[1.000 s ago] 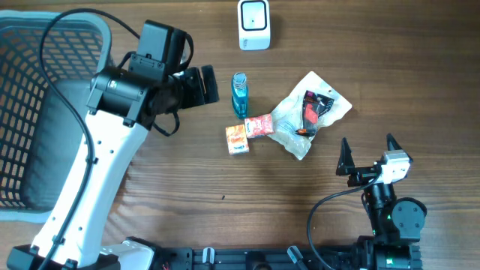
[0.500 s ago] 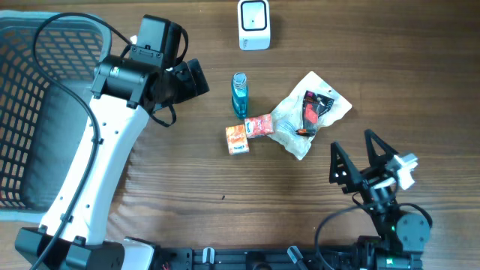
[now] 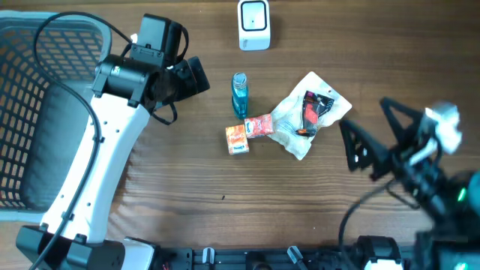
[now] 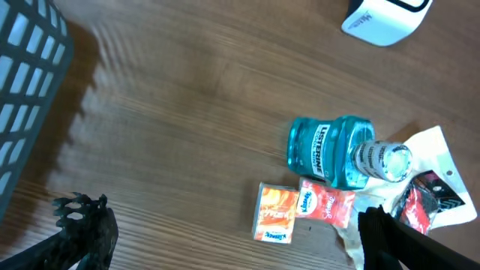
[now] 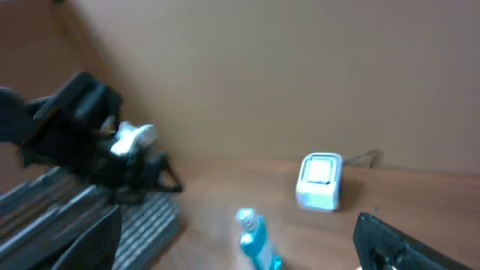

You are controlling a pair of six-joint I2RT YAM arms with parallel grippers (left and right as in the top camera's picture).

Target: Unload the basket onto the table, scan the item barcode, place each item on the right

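Several items lie mid-table: a blue mouthwash bottle [image 3: 239, 94], an orange box [image 3: 237, 139], a red packet [image 3: 259, 125] and a clear bag [image 3: 309, 112] with dark contents. The white barcode scanner [image 3: 254, 24] stands at the far edge. My left gripper [image 3: 196, 79] hovers open to the left of the bottle, holding nothing. In the left wrist view the bottle [image 4: 330, 150], the box [image 4: 276, 213] and the packet [image 4: 327, 205] lie ahead of the open left gripper [image 4: 232, 238]. My right gripper [image 3: 365, 118] is raised, open and empty, to the right of the bag. Its blurred wrist view shows the bottle [image 5: 255, 240] and scanner [image 5: 320, 180].
A grey mesh basket [image 3: 30, 112] fills the left side of the table, under the left arm's cable. It also shows in the left wrist view as a basket corner [image 4: 30, 60]. Bare wood lies in front of the items.
The right arm has lifted off its rest and swung up and forward, gripper still open. The left gripper drew back slightly to the left early on, then held still.
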